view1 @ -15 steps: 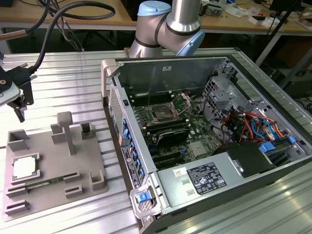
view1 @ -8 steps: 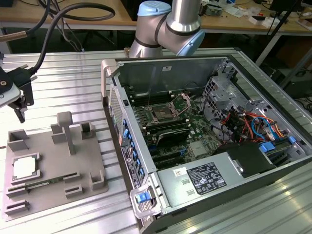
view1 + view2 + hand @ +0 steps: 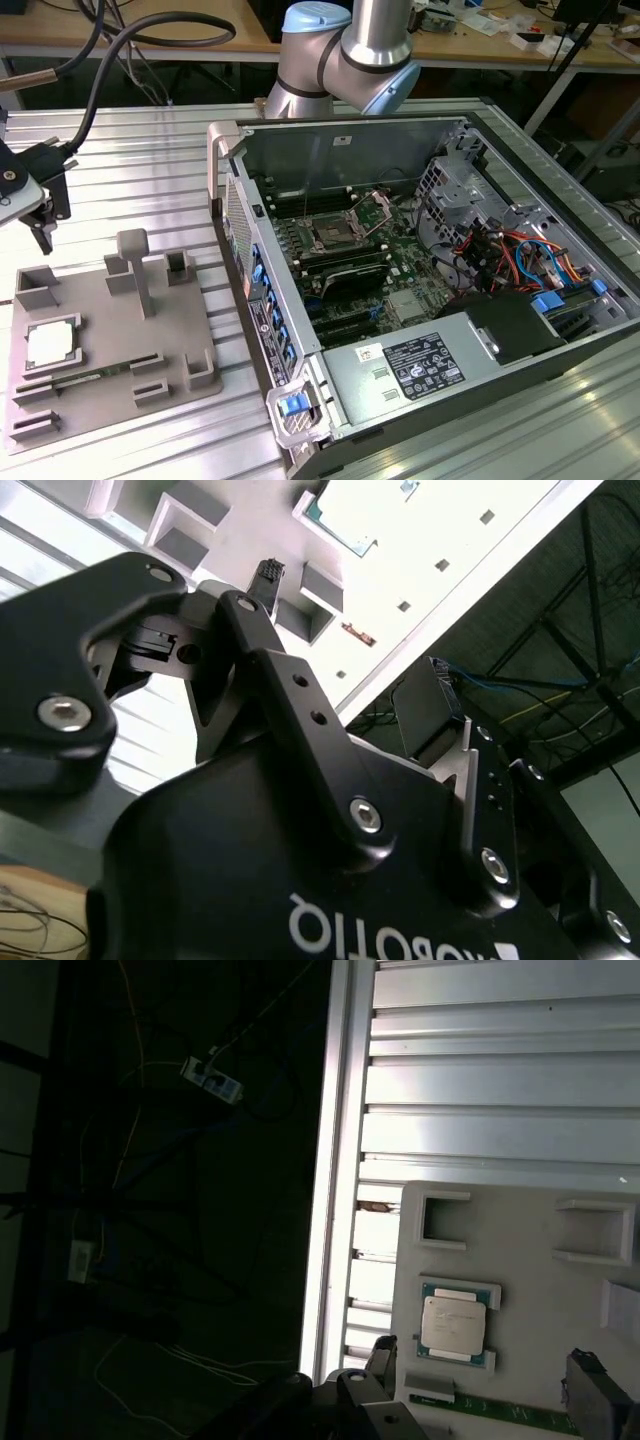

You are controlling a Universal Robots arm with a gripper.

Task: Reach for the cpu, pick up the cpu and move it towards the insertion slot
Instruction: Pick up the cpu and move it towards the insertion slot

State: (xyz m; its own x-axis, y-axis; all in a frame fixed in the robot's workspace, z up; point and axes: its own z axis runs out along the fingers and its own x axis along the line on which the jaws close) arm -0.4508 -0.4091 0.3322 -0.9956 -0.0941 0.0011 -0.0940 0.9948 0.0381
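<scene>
The cpu [image 3: 50, 343] is a small square chip with a pale metal top. It lies flat in a recess at the near left of the grey plastic tray [image 3: 150, 350]. In the first wrist view the cpu [image 3: 453, 1322] lies just ahead of my gripper [image 3: 482, 1356], between the lines of its two dark fingertips [image 3: 383, 1350]. My gripper [image 3: 50, 222] hangs above the tray's far left corner, open and holding nothing. The insertion slot [image 3: 333, 236] is a square socket with a shiny frame on the green board inside the open computer case, well off to the exterior view's right.
The open computer case [image 3: 300, 400] fills the exterior view's right, with cables, a drive cage and a power supply inside. A green memory stick [image 3: 75, 380] lies in the tray near the cpu. Grey posts [image 3: 135, 270] stand up from the tray. The table edge [image 3: 325, 1210] runs close by.
</scene>
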